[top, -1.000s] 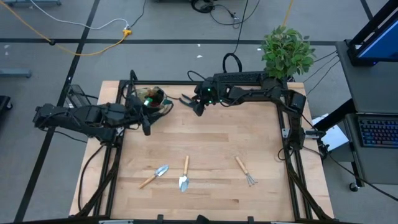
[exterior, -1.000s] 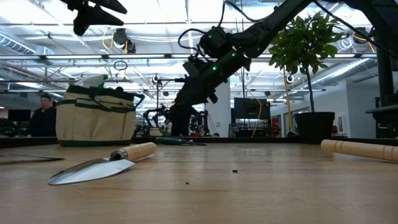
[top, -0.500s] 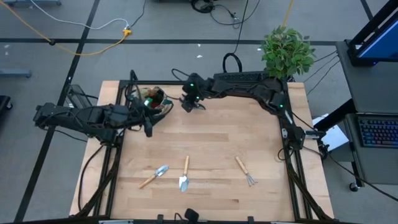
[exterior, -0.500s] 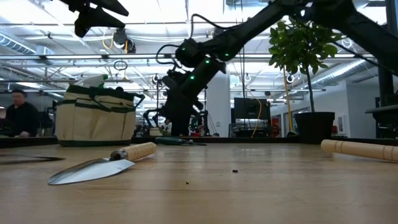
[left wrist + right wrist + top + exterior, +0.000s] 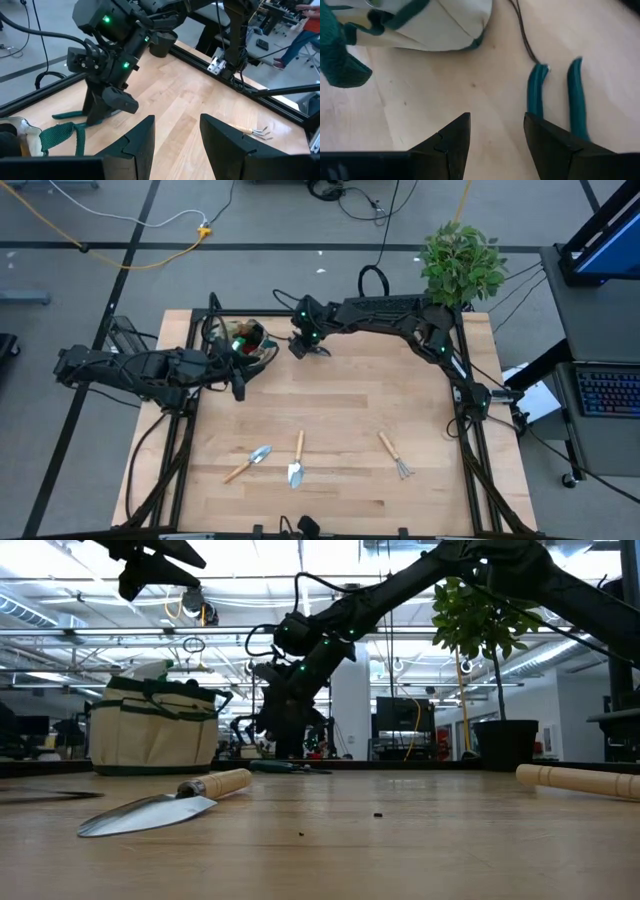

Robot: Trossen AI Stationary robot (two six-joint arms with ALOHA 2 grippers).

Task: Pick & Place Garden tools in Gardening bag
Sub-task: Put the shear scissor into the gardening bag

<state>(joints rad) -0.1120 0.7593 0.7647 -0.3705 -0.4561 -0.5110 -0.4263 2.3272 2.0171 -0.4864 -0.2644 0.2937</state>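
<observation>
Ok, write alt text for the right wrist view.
The right gripper, open and empty, hovers low over the wooden table, with the two teal handles of the pruning shears lying just ahead of it. Beyond them sits the tan gardening bag with dark green trim and a green strap.
</observation>
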